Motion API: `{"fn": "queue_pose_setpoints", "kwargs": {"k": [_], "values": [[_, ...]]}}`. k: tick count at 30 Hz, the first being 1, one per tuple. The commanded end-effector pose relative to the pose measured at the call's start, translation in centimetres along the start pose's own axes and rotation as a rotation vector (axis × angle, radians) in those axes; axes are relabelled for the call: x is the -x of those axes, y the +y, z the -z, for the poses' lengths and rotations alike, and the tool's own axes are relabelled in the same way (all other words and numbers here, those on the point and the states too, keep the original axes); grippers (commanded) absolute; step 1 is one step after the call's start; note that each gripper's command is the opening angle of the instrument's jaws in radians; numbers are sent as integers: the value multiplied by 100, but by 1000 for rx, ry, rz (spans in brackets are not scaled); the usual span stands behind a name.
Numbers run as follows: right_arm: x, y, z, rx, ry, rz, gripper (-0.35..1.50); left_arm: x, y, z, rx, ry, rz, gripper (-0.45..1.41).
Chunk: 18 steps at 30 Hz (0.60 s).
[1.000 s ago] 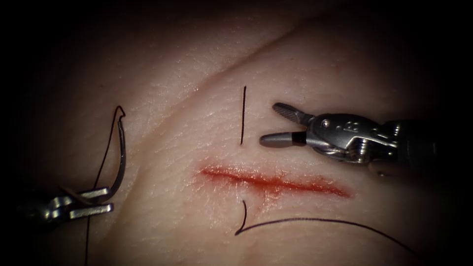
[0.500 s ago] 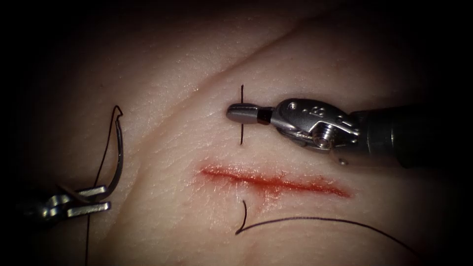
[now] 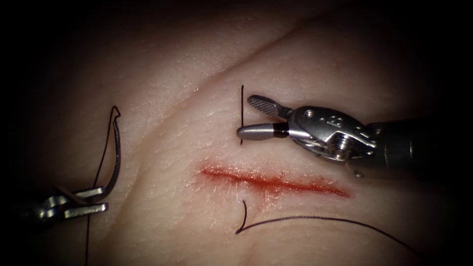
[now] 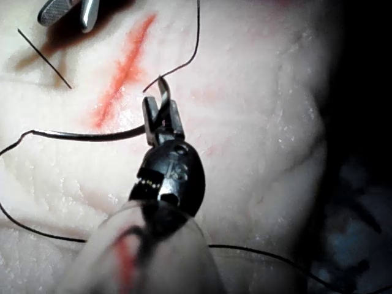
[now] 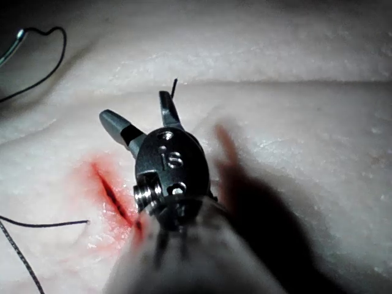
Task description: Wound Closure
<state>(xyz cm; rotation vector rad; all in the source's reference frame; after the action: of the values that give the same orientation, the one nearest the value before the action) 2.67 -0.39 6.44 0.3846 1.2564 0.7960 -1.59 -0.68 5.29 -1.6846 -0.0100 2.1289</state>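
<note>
The tissue (image 3: 162, 148) bears a red cut (image 3: 273, 181). A short thread end (image 3: 242, 113) stands up from the tissue just beyond the cut. My right tool (image 3: 244, 116) is open, the lower jaw's tip overlapping that thread end and the upper jaw just right of it, holding nothing; the same open jaws (image 5: 135, 105) and thread end (image 5: 174, 86) show in the right wrist view. Far left of the cut, my left tool (image 3: 88, 202) is shut on the curved needle (image 3: 118, 152) near its lower end. The needle is out of the tissue, with thread (image 3: 101, 162) trailing from its upper end. The left wrist view shows the jaws (image 4: 160, 116) clamped on the needle (image 4: 92, 136).
A second thread (image 3: 315, 219) comes out of the tissue just in front of the cut and runs off to the right. Red fluid stains the cut's edges. A fold in the tissue (image 3: 207, 81) runs diagonally beyond the thread end.
The right tool moved left to the upright thread end, its jaws looking closed across it half a second ago, and now stands open at it. The left tool with the needle barely shifted.
</note>
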Motion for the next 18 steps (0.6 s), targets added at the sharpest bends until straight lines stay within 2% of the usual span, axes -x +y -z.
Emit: {"fn": "queue_pose_setpoints", "kwargs": {"k": [1, 6, 11, 13, 14, 17, 18], "values": [[7, 6, -8, 3, 3, 0, 133, 6, 5, -7, -1, -2, 2, -45], [27, 22, -39, 23, -28, 22, 138, 6, 6, -6, -1, -2, 1, -45], [38, 30, -51, 30, -35, 10, 141, 6, 4, 2, 5, -1, 1, -45], [37, 27, -49, 26, -38, 10, 133, 6, 4, 2, 5, -1, 2, -45], [36, 26, -48, 26, -32, 9, 123, 6, 4, 1, 5, -1, 2, -45], [34, 20, -40, 21, -22, 6, -25, 5, 4, -1, 4, -1, 2, -45], [32, 20, -39, 34, -23, 4, -35, 5, 4, -1, 3, -1, 2, -45]]}}
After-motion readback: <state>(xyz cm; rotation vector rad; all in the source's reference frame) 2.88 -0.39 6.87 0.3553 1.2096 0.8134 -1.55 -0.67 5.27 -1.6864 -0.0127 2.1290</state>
